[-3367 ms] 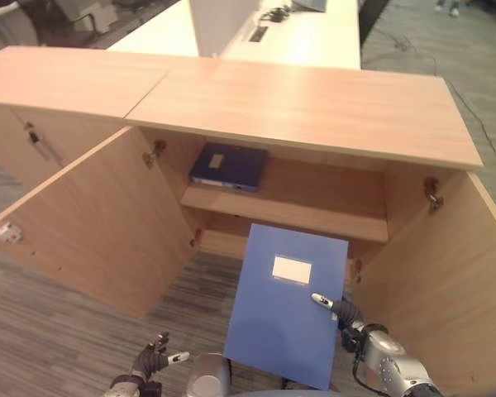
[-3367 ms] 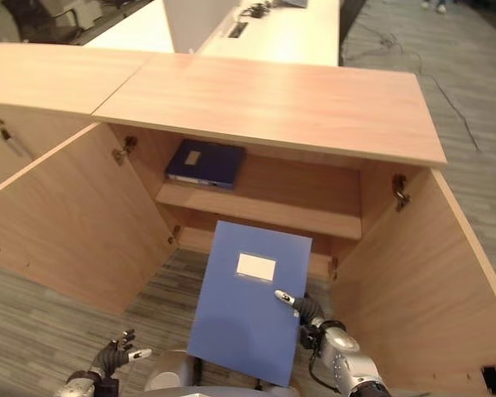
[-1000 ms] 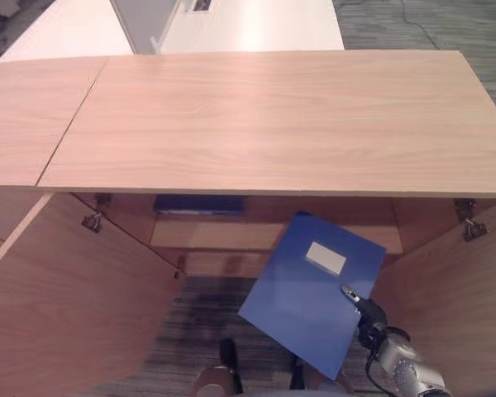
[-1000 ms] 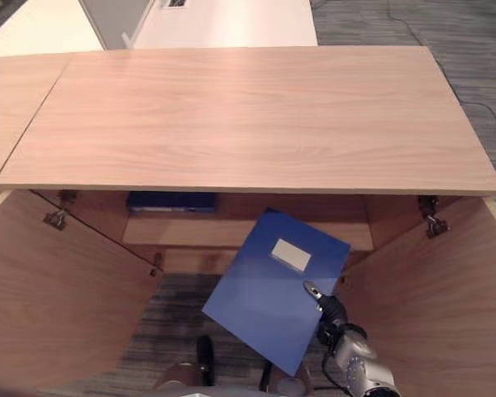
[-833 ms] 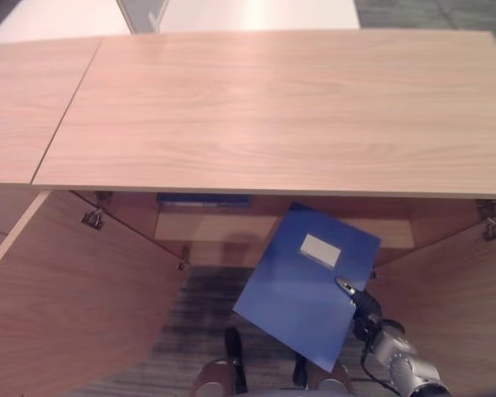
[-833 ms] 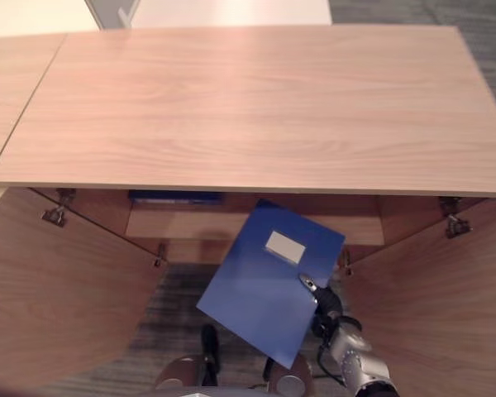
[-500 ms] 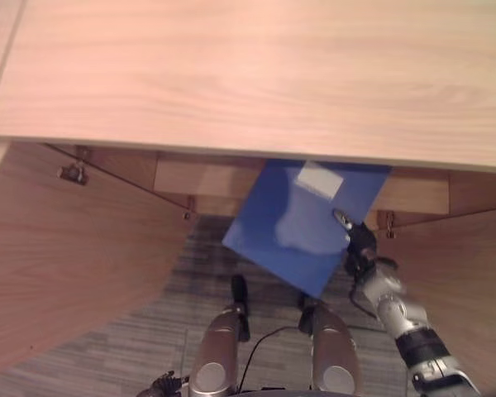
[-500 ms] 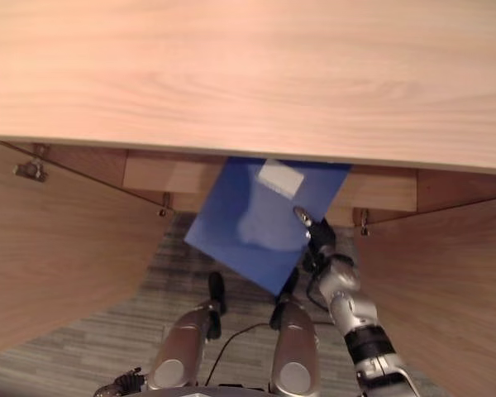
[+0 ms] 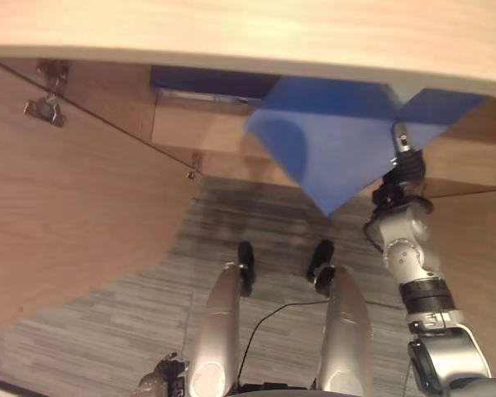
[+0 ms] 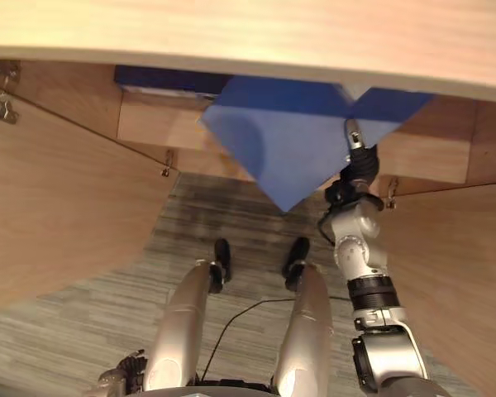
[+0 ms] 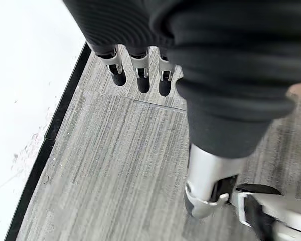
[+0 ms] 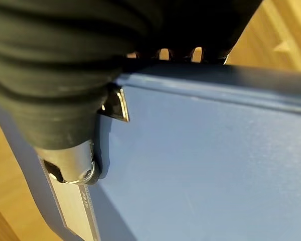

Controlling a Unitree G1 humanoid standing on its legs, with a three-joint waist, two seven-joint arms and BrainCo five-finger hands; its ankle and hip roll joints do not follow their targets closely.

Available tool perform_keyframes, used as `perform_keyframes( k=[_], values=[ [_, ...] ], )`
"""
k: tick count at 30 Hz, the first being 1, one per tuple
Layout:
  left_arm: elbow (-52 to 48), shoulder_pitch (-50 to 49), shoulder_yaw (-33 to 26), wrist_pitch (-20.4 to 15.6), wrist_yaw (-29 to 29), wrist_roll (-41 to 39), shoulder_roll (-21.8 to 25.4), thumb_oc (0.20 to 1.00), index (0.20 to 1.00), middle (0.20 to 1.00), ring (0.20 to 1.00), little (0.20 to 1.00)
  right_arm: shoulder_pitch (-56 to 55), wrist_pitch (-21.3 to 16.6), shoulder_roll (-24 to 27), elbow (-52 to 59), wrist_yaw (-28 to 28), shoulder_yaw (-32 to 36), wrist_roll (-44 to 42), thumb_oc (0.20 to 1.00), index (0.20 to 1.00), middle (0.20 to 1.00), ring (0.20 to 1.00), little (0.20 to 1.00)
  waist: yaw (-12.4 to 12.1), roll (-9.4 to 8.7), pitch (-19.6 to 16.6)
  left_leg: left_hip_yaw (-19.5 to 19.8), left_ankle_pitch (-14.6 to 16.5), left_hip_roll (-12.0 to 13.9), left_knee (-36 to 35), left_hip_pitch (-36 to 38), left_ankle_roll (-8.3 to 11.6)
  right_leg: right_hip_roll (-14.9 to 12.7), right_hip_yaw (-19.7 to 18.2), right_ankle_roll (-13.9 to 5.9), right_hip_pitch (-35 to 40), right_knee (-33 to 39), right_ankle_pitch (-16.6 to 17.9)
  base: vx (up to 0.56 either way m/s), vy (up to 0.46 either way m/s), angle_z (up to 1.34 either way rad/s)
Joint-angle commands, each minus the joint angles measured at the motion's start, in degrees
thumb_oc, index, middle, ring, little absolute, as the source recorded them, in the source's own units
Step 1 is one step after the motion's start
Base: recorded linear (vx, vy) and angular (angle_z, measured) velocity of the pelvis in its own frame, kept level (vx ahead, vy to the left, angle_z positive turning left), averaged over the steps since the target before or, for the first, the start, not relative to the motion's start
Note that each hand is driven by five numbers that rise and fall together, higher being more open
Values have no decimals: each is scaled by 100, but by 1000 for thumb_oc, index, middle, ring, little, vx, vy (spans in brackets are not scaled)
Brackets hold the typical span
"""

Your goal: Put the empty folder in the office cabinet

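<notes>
Already the right hand [image 9: 402, 169] pinches the blue folder [image 9: 331, 149] at its near right edge, its far end passing under the cabinet top [image 9: 256, 29] toward the shelf [image 9: 182, 128]; the left hand [image 11: 140, 70] hangs relaxed, empty, over the floor [image 11: 115, 170]

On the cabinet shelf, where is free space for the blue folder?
The shelf is bare between the dark folder lying at its left end and the blue folder held by the right hand. The left end is occupied. Further right is hidden.
</notes>
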State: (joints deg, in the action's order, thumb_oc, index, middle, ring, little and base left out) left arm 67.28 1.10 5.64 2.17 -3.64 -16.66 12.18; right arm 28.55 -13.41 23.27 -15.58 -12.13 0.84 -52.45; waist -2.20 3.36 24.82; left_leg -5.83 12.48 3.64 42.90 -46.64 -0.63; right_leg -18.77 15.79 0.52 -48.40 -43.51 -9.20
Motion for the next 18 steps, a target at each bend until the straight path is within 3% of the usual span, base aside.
perform_keyframes(
  k=[1,9,13,14,18],
  values=[
    [158,-266,223,89,-186,-23,288,1000,1000,1000,1000,1000,22,-498,430,544,-69,173,-52,200,200,200,200,200,63,-23,-360,269,307,62,380,-324,-13,-2,-492,-4,86,-481,-801,-19,-36,-2],
    [4,-274,386,89,-322,-275,439,1000,1000,1000,1000,1000,1091,-814,976,-223,-384,331,-768,200,200,200,200,200,-57,-43,-325,422,649,88,1355,-1083,-55,-133,-734,187,-656,-1466,-1238,-8,-8,2],
    [-118,-319,664,107,-428,-537,552,1000,1000,1000,1000,1000,2182,-907,1146,-1549,-566,239,-1576,200,200,200,200,200,-175,-32,-348,454,764,95,1623,-1281,-95,-146,-813,219,-865,-1729,-1325,-5,10,1],
    [-138,-289,815,116,-502,-672,608,1000,1000,1000,1000,1000,2865,-932,1223,-2497,-676,261,-2082,200,200,200,200,200,-234,-16,-368,448,816,80,1706,-1322,-109,-149,-817,236,-902,-1802,-1362,-7,42,-1],
    [-168,-163,1063,126,-596,-918,653,1000,1000,1000,1000,1000,4031,-773,1414,-4059,-821,126,-2645,200,200,200,200,200,-333,39,-401,454,833,41,1725,-1415,-108,-159,-827,243,-984,-1847,-1406,0,9,0]
  ],
)
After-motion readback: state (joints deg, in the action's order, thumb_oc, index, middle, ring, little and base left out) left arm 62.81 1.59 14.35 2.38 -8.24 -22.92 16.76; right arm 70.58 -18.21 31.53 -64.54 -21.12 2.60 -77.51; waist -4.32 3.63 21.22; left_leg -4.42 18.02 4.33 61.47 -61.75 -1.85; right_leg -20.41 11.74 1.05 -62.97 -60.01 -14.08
